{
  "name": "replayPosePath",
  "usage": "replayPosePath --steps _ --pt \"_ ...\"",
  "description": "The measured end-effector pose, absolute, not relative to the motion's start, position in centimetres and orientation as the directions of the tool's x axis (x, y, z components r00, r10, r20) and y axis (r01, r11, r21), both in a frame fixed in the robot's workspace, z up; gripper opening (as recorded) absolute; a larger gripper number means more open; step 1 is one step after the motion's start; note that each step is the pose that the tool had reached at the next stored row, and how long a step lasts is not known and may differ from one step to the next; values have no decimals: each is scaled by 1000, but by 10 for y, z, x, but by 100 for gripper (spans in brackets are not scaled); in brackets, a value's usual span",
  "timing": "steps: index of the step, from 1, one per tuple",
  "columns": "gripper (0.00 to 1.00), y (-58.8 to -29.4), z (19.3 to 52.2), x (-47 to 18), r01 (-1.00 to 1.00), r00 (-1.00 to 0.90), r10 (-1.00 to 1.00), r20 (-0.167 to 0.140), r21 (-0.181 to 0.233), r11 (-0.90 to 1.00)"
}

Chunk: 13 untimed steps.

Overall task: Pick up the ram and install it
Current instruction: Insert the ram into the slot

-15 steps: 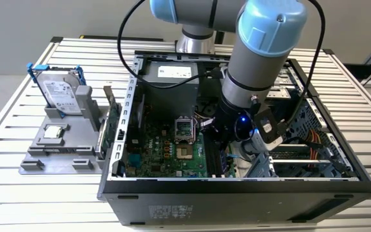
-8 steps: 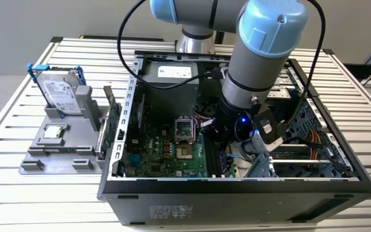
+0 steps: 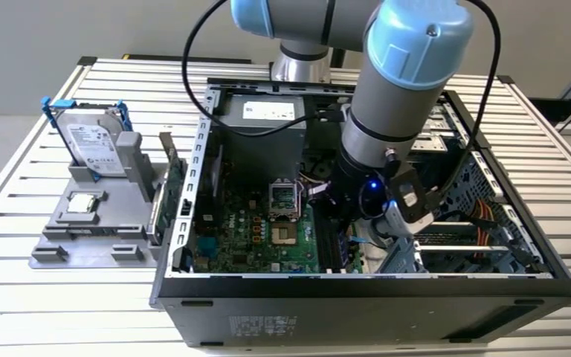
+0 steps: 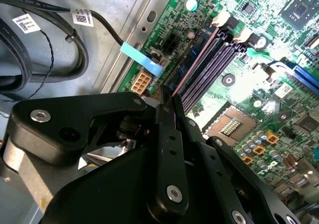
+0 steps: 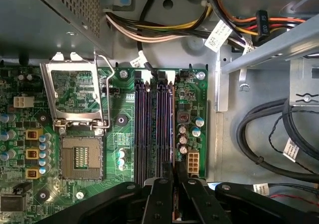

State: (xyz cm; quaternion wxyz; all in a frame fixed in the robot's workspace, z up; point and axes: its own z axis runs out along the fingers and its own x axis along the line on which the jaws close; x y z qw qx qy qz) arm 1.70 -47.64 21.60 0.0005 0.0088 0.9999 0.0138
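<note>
Inside the computer case [image 3: 198, 186], the end effector [image 5: 175, 171] pinches the ram [image 4: 197, 59] over its slot.

The exterior view looks down at a slant from above and in front of the open computer case [image 3: 365, 290], far enough back to take in the whole case, the slatted tabletop [image 3: 68, 312] beneath it and the arm reaching down into it. Both wrist views sit deep inside the case, close to the motherboard [image 5: 119, 129]. The first wrist view faces almost straight down along the memory slots [image 5: 154, 129], with the pincer [image 5: 174, 204] at its near edge. The second wrist view looks at a slant across the same slots [image 4: 209, 64], past the pincer [image 4: 167, 102]. All three views share the motherboard [image 3: 256, 238].
</note>
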Motion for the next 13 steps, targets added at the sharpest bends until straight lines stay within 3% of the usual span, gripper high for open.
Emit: replayPosePath --steps 13 --pt "0 -475 214 17 29 -1000 30 -1 27 999"
